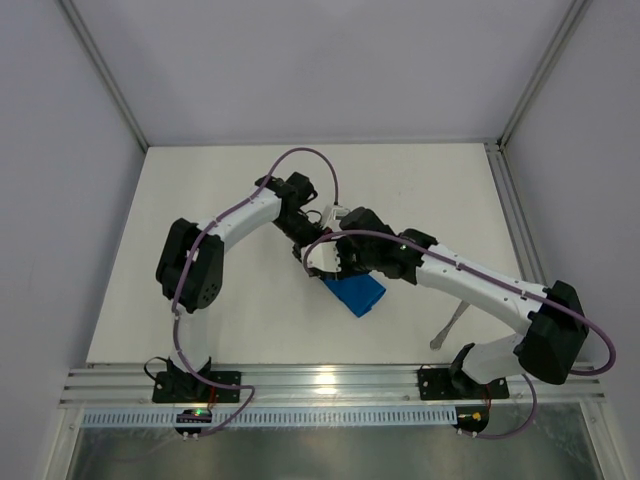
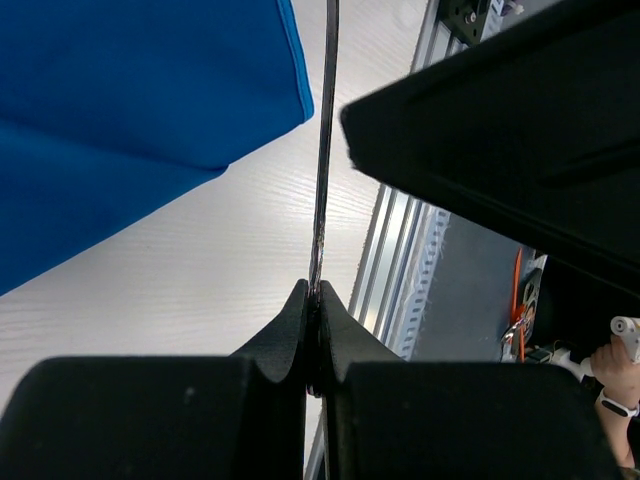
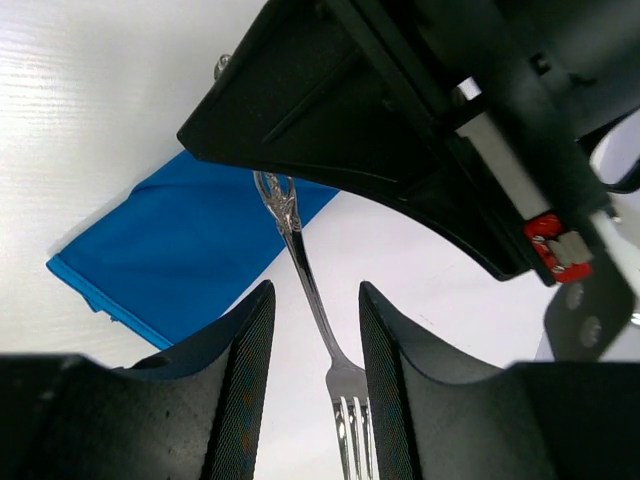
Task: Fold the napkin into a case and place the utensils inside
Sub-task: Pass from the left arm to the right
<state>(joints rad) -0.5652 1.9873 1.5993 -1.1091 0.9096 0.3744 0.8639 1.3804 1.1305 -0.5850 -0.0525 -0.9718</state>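
The folded blue napkin (image 1: 355,293) lies flat mid-table, also seen in the wrist views (image 2: 130,100) (image 3: 190,250). My left gripper (image 2: 315,290) is shut on the handle of the silver fork (image 3: 305,270) and holds it above the table beside the napkin. Seen edge-on, the fork (image 2: 325,150) runs straight out from the left fingertips. My right gripper (image 3: 315,300) is open. Its jaws stand either side of the fork's neck with a gap on each side, the tines pointing toward the wrist. Both grippers meet at the napkin's far-left corner (image 1: 318,255).
A second slim silver utensil (image 1: 446,330) lies on the table at the right, close to the right arm's base. The aluminium rail (image 1: 330,385) runs along the near edge. The left gripper's black body (image 3: 400,120) fills the upper part of the right wrist view.
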